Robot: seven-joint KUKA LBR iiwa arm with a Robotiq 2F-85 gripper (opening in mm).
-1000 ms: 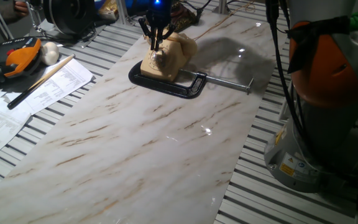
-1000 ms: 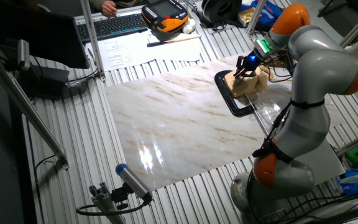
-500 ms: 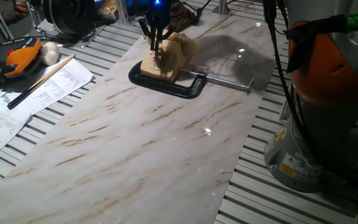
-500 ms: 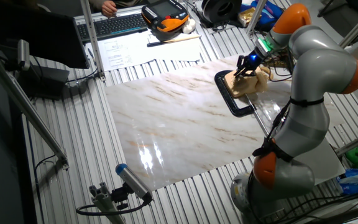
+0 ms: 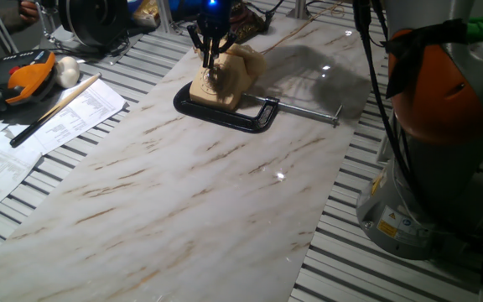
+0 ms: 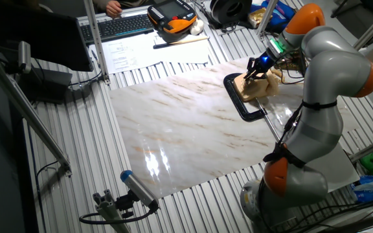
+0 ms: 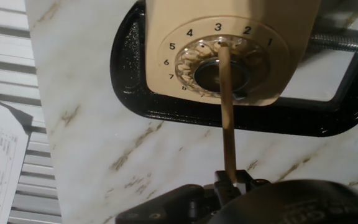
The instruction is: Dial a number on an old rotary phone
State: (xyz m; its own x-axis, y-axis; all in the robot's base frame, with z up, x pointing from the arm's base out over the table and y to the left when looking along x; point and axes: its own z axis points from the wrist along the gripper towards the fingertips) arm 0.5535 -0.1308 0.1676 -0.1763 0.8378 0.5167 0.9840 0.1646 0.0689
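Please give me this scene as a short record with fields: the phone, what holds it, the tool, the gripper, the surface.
phone: cream rotary phone, dial faces the hand camera
clamp: black C-clamp around the phone base, screw bar to one side
tool: thin beige stick, tip at the dial near 3
gripper: gripper shut on the stick, above the phone
surface: marble board on a slatted table

Dial numerals: 1, 2, 3, 4, 5, 6, 7 and 8 are read in the hand view on the cream ring around the finger dial of the old rotary phone.
Printed sheets: text is seen but cannot be read.
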